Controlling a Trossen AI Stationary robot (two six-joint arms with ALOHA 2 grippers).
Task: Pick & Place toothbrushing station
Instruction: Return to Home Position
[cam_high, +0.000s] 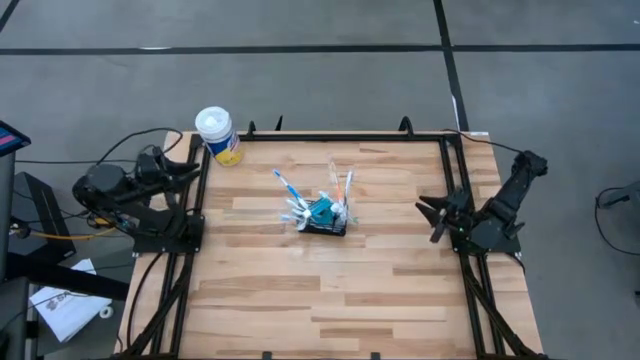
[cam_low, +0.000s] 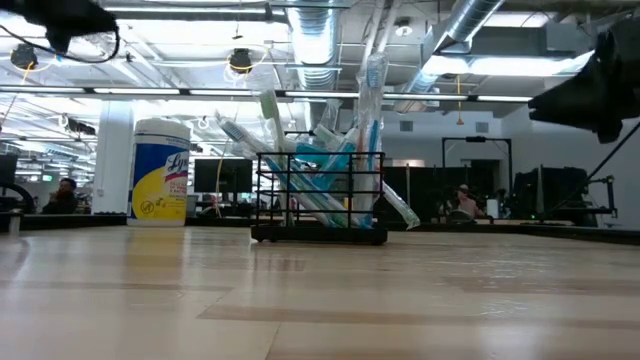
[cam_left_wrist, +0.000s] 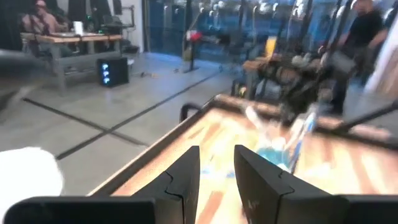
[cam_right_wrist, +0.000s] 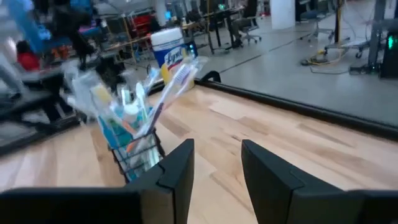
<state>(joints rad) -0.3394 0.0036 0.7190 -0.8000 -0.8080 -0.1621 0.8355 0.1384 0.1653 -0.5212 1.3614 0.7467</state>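
Reading the canister: the white-lidded round canister (cam_high: 217, 134) has a yellow label with blue script starting "Lys" — the rest cannot be made out. It stands at a corner of the table (cam_high: 380, 290), on the left arm's side.
Station: the black wire-mesh basket (cam_high: 326, 226) stands upright near the middle of the table, well apart from the canister.
Station and jaws: the basket sits between the two arms, well apart from both, and neither touches it.
Left jaws: released, with nothing between them. The left arm (cam_high: 120, 190) is at the table's left edge, near the canister.
Right jaws: released and empty. The right arm (cam_high: 495, 205) is at the right edge, pointing towards the basket.
Basket contents: toothbrushes (cam_low: 300, 150) lean out at angles — blue, white and orange handles, some in clear wrap. A teal tube (cam_high: 322, 210) sits among them.
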